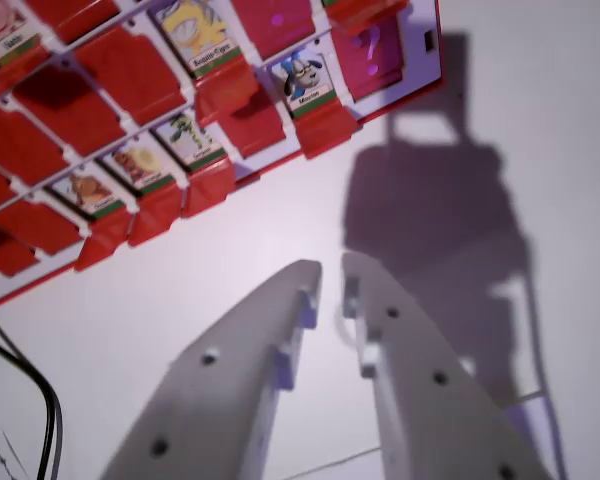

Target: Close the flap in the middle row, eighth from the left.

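Note:
A red flip-card game board fills the upper left of the wrist view, tilted. Several flaps stand open showing character cards: a blue figure card near the board's right end, a yellow one above it, and three in the lowest row, the rightmost being. Other flaps lie shut as plain red. My gripper hovers below the board over the white surface, apart from it. Its two white fingers stand a narrow gap apart with nothing between them.
The board lies on a white table, where the arm's dark shadow falls to the right. Black cables run along the lower left edge. A red panel with a question mark sits at the board's right end.

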